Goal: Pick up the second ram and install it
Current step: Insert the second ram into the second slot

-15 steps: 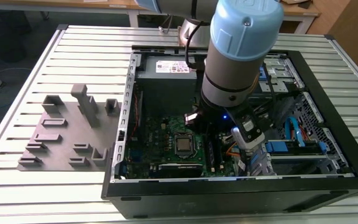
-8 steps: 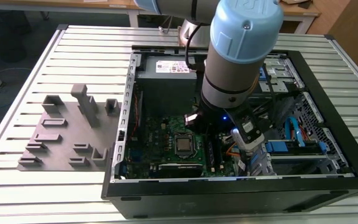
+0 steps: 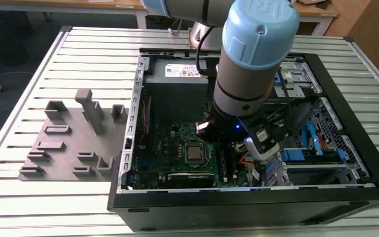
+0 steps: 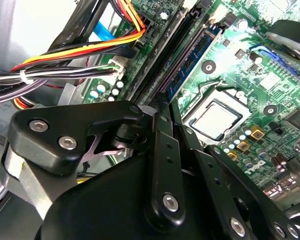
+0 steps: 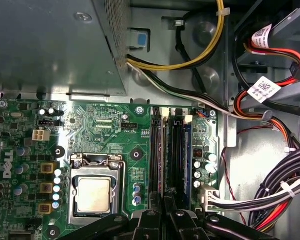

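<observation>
The second ram [image 5: 168, 155] is a thin dark stick standing on edge along the black memory slots [image 5: 157, 150] of the green motherboard [image 5: 105, 125], inside the open computer case [image 3: 242, 207]. In the second wrist view the second ram [image 4: 174, 56] runs away from the fingertips, between the slots. My gripper [image 5: 168, 197] is down over the near end of the stick, its black fingers [image 4: 162, 135] drawn together on the stick's thin edge. In the exterior view the arm [image 3: 245, 89] reaches straight down into the case, over the board's right part.
The processor socket [image 5: 92, 195] sits beside the slots. Bundled cables [image 5: 270, 195] hang on the slots' other side, close to the fingers. The power supply [image 3: 176, 74] sits in the case's far left corner in the exterior view. A grey fixture plate [image 3: 70, 143] lies on the slatted table at the exterior view's left.
</observation>
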`<state>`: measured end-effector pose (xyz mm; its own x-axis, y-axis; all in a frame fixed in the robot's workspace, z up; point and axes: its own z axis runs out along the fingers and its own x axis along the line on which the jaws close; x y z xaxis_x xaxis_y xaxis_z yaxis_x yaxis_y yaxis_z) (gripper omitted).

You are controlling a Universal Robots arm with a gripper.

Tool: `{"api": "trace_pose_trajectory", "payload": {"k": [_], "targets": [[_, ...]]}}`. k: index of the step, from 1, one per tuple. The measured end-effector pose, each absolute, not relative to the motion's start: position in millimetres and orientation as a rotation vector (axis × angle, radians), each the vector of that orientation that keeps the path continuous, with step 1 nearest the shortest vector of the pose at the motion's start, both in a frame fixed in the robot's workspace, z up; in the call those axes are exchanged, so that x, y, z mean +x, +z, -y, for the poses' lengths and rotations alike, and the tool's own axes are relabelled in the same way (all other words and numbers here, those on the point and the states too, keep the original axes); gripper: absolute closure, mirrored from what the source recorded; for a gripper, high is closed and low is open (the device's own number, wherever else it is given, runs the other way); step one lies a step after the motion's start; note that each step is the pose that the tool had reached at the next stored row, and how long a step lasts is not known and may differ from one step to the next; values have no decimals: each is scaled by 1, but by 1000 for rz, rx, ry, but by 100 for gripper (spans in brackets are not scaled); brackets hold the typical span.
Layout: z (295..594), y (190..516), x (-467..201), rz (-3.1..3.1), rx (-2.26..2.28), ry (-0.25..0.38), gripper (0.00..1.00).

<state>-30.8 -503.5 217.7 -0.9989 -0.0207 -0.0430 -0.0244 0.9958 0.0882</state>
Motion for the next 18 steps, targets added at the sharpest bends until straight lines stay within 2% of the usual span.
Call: {"api": "trace_pose_trajectory", "payload": {"k": [18], "targets": [[504,216,-29,-3096,1,137,89]]}}
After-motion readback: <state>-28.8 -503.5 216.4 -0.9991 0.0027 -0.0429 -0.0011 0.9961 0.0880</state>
